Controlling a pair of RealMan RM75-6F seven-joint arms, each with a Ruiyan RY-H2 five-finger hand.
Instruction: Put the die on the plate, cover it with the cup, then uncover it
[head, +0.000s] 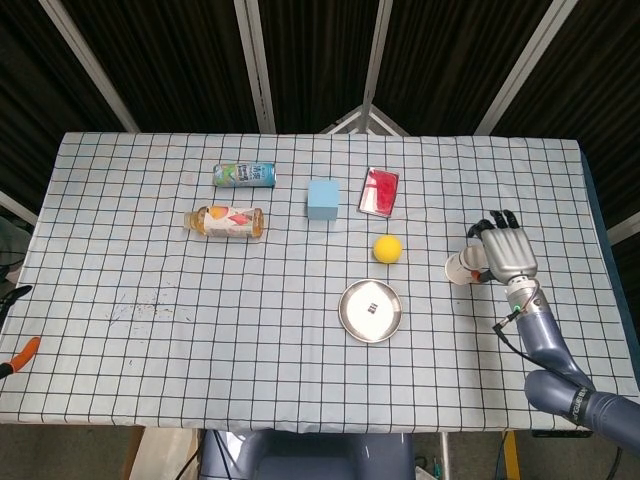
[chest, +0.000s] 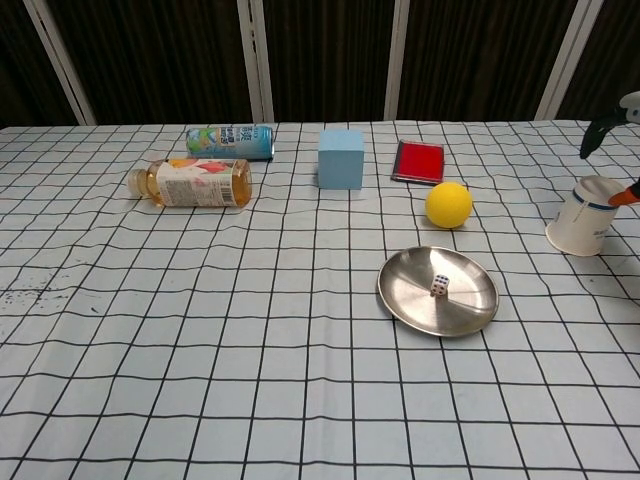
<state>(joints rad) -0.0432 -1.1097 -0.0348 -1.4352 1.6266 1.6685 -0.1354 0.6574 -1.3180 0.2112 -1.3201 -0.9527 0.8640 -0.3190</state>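
Observation:
A small white die (chest: 439, 286) lies in the round metal plate (chest: 400, 300), which the head view shows at the table's middle right (head: 347, 318). To the plate's right stands a white paper cup (chest: 585, 215), mouth down and leaning a little (head: 460, 268). My right hand (head: 505, 255) is close against the cup's right side with its fingers spread and nothing in it. The chest view shows only its fingertips (chest: 603, 127) at the right edge. At the head view's left edge, over the table's edge, only the fingertips (head: 18, 354) of my left hand show, apart and holding nothing.
A yellow ball (head: 387, 249) lies just behind the plate. Further back are a light blue cube (head: 322, 198), a red flat box (head: 379, 191), a lying can (head: 244, 175) and a lying tea bottle (head: 226, 221). The checked cloth covers the whole table.

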